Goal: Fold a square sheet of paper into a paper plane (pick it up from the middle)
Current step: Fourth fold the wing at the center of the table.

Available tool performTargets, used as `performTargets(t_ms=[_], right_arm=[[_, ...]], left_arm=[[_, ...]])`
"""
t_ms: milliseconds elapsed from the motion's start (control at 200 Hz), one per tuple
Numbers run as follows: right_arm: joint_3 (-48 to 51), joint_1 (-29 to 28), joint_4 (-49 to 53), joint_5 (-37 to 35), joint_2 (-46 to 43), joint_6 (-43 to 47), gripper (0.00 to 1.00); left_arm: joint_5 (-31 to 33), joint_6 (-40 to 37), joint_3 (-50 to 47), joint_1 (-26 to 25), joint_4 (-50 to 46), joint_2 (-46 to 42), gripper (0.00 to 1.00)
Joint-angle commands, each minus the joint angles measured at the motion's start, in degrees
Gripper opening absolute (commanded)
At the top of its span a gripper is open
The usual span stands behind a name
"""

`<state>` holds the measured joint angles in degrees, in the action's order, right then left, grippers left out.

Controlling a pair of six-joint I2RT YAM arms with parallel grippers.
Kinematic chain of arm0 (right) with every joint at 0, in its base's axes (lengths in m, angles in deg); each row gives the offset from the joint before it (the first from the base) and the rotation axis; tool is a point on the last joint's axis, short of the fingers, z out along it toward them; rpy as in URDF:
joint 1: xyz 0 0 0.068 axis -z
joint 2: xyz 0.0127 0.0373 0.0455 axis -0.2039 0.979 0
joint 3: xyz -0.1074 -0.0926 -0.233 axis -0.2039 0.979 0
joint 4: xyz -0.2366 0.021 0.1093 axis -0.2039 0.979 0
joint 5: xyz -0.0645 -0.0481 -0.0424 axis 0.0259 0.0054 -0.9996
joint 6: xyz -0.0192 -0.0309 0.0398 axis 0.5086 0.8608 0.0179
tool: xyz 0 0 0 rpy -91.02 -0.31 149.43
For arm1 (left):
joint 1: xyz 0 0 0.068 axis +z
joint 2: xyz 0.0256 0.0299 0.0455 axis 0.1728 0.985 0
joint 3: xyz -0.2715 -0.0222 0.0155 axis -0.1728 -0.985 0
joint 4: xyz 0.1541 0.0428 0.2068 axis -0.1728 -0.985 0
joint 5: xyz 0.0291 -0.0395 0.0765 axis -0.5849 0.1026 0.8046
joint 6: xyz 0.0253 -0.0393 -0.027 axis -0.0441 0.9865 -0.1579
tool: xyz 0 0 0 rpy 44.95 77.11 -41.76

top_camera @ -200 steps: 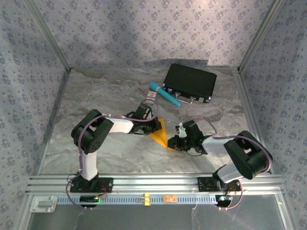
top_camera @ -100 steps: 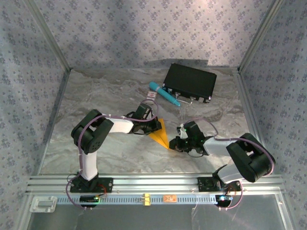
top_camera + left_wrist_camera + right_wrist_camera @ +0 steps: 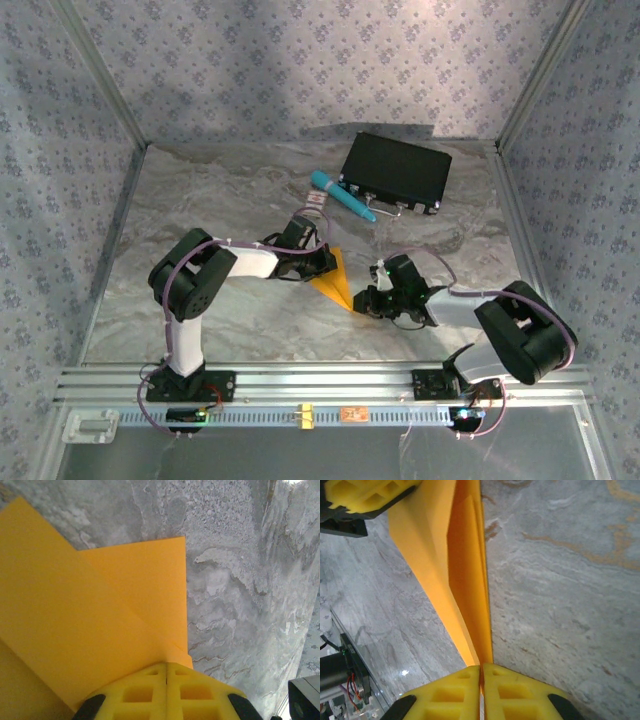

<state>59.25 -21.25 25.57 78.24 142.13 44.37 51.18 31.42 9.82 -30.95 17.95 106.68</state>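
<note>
Orange-yellow folded paper (image 3: 335, 281) sits btwn L fingers (image 3: 142, 692) & R fingers (image 3: 447, 695), L pinched shut on its end, R still part open.

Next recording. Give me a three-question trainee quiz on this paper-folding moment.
1. Multiple choice: the left gripper and right gripper both reach the orange paper. Which is shut on it? A) left only B) right only C) both.
2. True or false: the teal pen lies on the orange paper.
3. Fill in: seen from the arms' bases, the black case lies toward the table's ___ side.
Key: 1 A. 2 False: the pen lies by the black case, apart from the paper. 3 far.
</note>
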Motion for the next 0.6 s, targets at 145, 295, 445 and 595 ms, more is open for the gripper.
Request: performTargets(t_ms=[145,295,445,595], right_arm=[[2.7,-0.2,8.7,-1.1,0.8,-0.8,0.05],[2.9,-0.3,9.6,-1.2,-0.2,-1.1,0.12],[3.4,-0.4,10.6,-1.6,-1.2,-1.4,0.09],[3.3,-0.3,10.9,-1.9,-1.2,-1.2,0.04]], left_arm=[[0.5,-0.4,-0.5,-0.2,-2.0,1.8,0.02],[0.5,-0.4,-0.4,-0.1,-2.2,1.7,0.02],[0.7,-0.5,-0.4,-0.1,-2.5,1.5,0.02],[0.6,-0.4,-0.4,-0.2,-2.3,1.7,0.02]])
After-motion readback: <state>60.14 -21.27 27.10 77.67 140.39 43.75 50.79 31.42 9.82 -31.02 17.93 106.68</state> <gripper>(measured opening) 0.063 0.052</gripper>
